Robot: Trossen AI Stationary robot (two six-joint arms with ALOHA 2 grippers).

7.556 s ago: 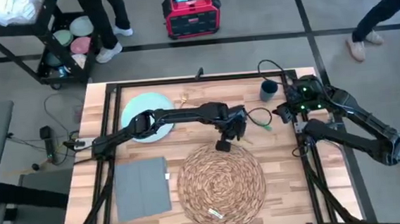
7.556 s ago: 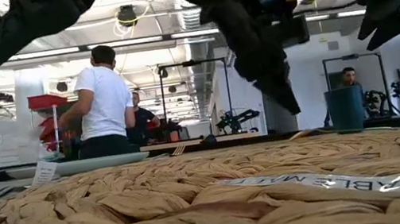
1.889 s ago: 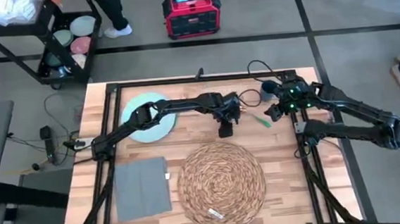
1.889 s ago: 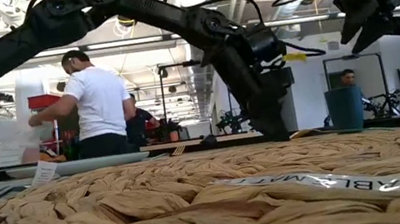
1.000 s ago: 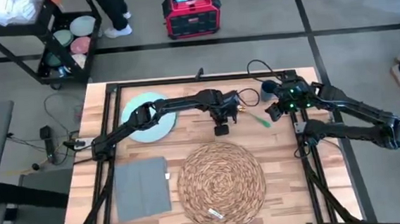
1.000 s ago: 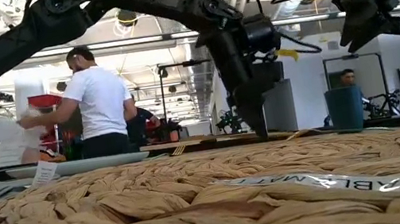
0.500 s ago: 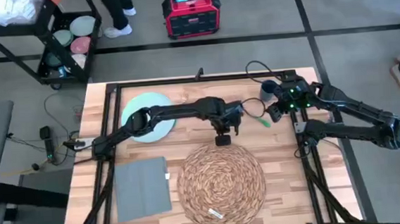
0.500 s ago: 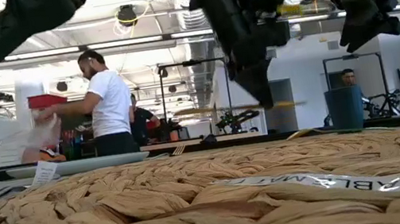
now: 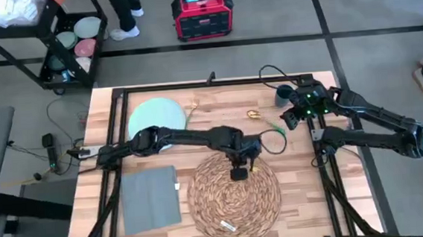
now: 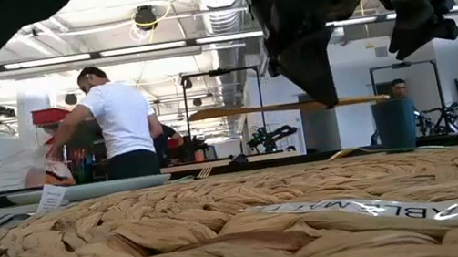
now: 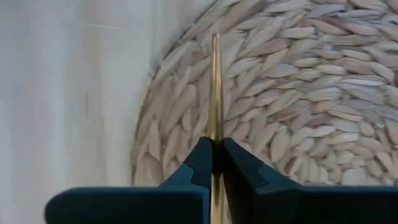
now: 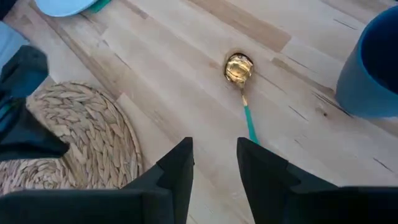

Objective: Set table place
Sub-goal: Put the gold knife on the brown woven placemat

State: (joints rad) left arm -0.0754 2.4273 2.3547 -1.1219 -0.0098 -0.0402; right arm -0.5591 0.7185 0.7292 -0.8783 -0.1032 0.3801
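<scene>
Placemat [image 9: 234, 189] of woven straw lies directly beneath the left gripper [image 9: 238, 173], on the near half of the table [image 9: 297, 165]. That gripper hangs above the mat's far part, its fingers [image 11: 202, 163] clamped on a thin gold utensil [image 11: 215, 93] seen edge-on, whose free end reaches out past the fingertips over the mat's rim. In the low view the utensil [image 10: 290, 105] runs level, clear of the weave. A white label [image 9: 227, 226] sits on the mat's near edge, on the side away from the gripper. Beside the mat, toward the left arm's base, lies a grey napkin [image 9: 151, 199]; beyond it a pale-blue plate [image 9: 155, 118] rests near the far rail. Farther off, the right gripper [image 9: 290, 118] waits above the table's far right area with its fingers [image 12: 176, 168] parted and nothing between them. Just ahead of it lie a gold spoon with a green handle [image 12: 241, 81] and a dark blue cup [image 12: 374, 65].
</scene>
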